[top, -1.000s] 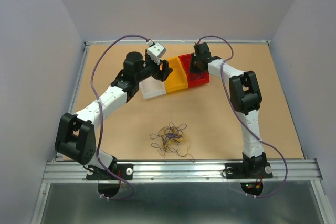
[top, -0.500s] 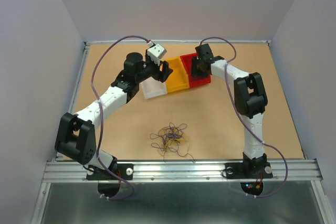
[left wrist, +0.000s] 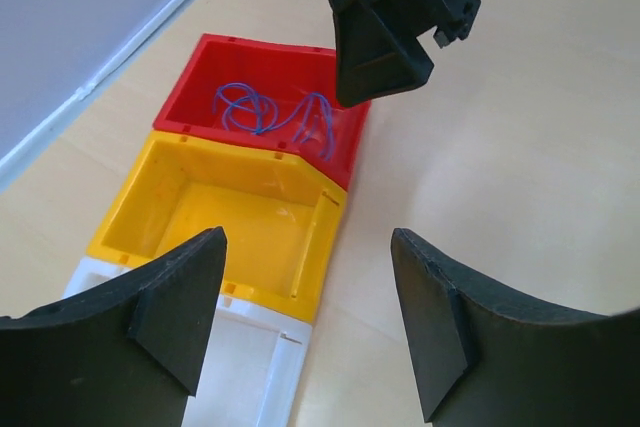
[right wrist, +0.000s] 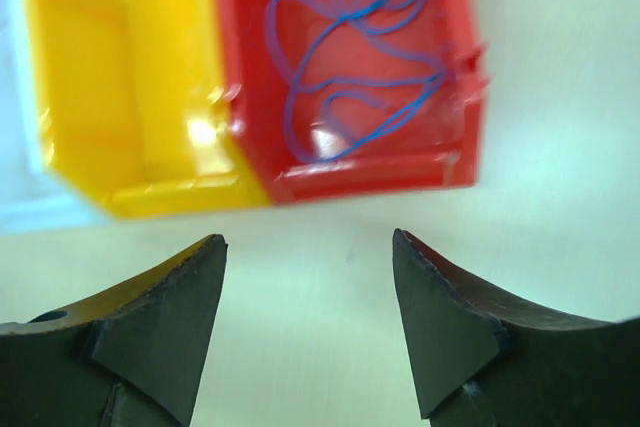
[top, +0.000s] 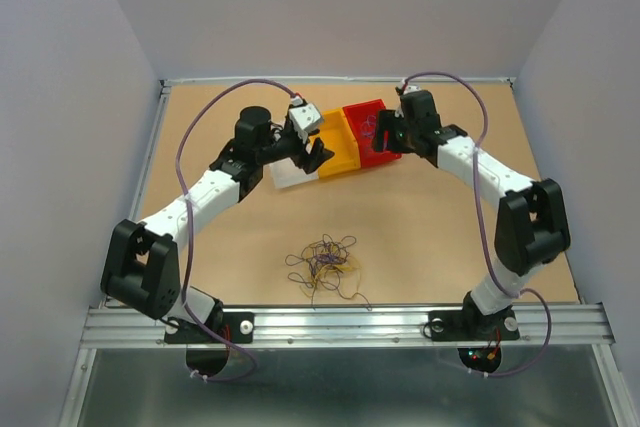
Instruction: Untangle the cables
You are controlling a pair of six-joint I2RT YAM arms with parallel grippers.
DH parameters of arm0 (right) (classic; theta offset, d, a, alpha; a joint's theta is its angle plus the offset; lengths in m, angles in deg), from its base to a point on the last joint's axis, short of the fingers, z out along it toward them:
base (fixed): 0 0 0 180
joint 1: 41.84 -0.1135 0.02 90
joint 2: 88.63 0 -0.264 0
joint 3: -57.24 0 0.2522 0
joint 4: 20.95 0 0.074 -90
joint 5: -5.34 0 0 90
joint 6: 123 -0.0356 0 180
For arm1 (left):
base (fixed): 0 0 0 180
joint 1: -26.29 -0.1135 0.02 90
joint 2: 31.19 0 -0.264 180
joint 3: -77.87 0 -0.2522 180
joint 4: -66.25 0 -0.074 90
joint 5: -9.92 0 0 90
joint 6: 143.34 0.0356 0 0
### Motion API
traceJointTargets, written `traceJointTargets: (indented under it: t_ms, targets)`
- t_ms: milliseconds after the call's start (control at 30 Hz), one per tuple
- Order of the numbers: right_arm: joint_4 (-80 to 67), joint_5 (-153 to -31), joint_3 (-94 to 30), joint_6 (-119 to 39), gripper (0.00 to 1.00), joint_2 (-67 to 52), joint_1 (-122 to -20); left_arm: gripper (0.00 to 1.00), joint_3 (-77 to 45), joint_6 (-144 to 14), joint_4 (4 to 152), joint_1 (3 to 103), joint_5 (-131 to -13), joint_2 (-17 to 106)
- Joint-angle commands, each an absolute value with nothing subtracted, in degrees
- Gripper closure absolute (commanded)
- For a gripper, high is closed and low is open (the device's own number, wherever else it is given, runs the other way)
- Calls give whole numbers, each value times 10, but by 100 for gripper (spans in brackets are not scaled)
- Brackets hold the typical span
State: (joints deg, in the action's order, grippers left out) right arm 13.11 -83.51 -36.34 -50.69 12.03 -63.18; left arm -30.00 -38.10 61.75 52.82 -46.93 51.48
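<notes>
The cables (top: 325,265) sit in one round bunch at the front of the table (top: 450,247). One blue wire (left wrist: 262,115) lies in the red bin (left wrist: 260,43). The bunch is at 6 o'clock from both grippers, well apart. We think our left gripper (top: 318,153) is nearer than our right gripper (top: 383,133). Both have jaws spread and hold nothing.

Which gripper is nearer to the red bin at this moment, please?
Right. The right gripper hangs open just off the red bin, at its edge. The left gripper sits a bin away, over the seam between the yellow bin and the white bin.
</notes>
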Motion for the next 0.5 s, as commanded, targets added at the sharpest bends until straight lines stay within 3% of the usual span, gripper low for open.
traceJointTargets:
  t_ms: [0, 133, 467]
  targets:
    - [18, -963, -209, -498, 27, 20, -661, 21, -326, -266, 662, 531, -332, 465]
    - [-3, -951, -149, -505, 25, -52, -730, 21, -368, -169, 730, 560, -310, 439]
    - [-60, -828, -65, -536, 27, -141, -737, 33, -364, -47, 836, 677, -411, 499]
